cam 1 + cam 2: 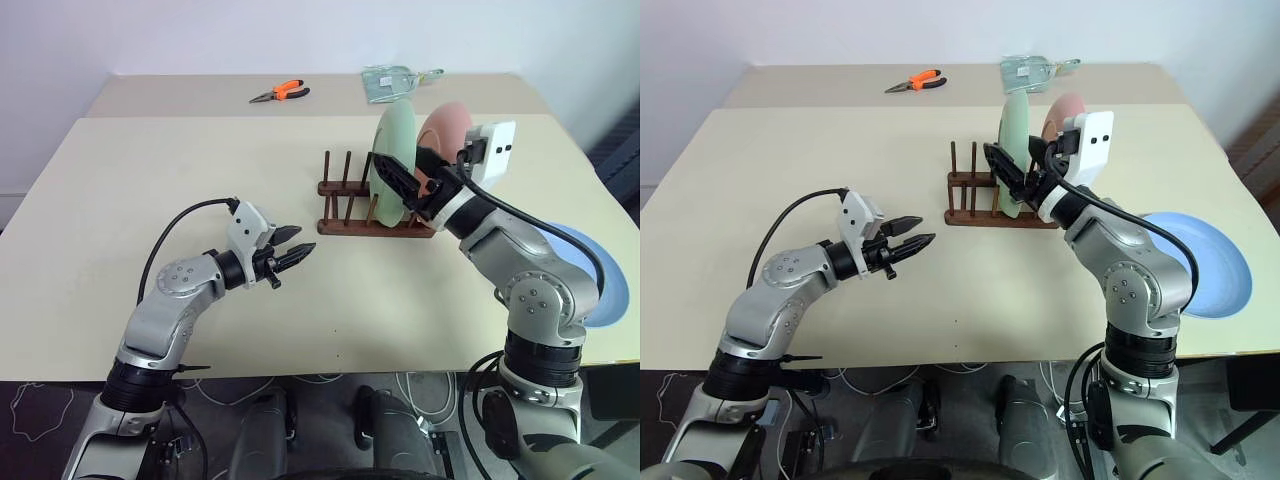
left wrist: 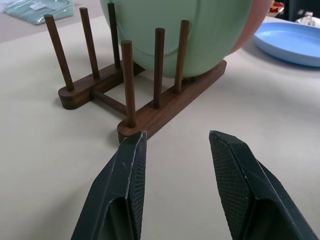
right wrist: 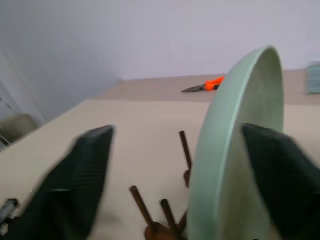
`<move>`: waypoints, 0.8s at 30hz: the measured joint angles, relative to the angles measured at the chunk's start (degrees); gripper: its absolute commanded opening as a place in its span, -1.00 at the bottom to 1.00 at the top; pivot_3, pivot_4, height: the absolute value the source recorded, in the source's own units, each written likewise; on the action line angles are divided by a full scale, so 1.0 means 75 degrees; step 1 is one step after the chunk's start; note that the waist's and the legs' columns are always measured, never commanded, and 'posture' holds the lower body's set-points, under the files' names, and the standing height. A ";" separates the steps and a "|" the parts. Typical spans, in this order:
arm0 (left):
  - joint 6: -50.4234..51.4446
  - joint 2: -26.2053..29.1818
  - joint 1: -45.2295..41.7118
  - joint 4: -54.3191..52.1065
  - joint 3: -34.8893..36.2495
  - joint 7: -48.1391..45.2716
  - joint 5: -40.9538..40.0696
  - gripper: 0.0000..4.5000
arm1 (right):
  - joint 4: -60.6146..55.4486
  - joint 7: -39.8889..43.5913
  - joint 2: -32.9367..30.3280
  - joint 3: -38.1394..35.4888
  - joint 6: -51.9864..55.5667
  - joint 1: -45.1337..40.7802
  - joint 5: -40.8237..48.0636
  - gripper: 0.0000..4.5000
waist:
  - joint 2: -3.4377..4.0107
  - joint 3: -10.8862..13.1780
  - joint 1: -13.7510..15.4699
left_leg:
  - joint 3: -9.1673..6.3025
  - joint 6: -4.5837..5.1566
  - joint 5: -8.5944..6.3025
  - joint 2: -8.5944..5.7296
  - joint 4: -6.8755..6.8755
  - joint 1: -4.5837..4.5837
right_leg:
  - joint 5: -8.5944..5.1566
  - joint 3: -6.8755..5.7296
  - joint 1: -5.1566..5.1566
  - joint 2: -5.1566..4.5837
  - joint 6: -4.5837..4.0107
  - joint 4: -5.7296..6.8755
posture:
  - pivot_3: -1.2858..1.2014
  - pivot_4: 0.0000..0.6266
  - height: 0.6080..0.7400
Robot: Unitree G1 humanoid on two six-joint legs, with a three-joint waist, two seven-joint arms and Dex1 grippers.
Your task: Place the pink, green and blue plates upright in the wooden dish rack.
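The green plate [image 1: 393, 150] stands upright between the pegs of the wooden dish rack [image 1: 345, 222], with the pink plate [image 1: 450, 125] upright just behind it at the rack's right end. My right gripper [image 1: 412, 178] is open, one finger on each side of the green plate's [image 3: 235, 130] rim. The blue plate [image 1: 1212, 262] lies flat at the table's right edge, partly hidden by my right arm. My left gripper [image 1: 300, 248] hovers open and empty left of the rack [image 2: 165, 112], pointing at its free pegs.
Orange-handled pliers [image 1: 282, 93] and a clear plastic packet [image 1: 393, 82] lie on the far table behind the rack. Several free pegs stand at the rack's left end. Bare tabletop stretches to the left and front of the rack.
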 measured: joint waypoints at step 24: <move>-0.0232 -0.0105 -0.0234 0.0242 -0.0588 -0.0635 0.0251 -0.10 | -0.0627 0.1852 -0.3829 -0.1620 -0.0592 0.5629 -0.2348 0.93 | 0.0003 -0.0006 -0.0002 | -0.0024 -0.0002 -0.0003 0.0009 0.0003 0.0007 | -0.0005 -0.0008 0.0014 -0.0001 0.0010 -0.0041 | 0.03 -0.52 1.00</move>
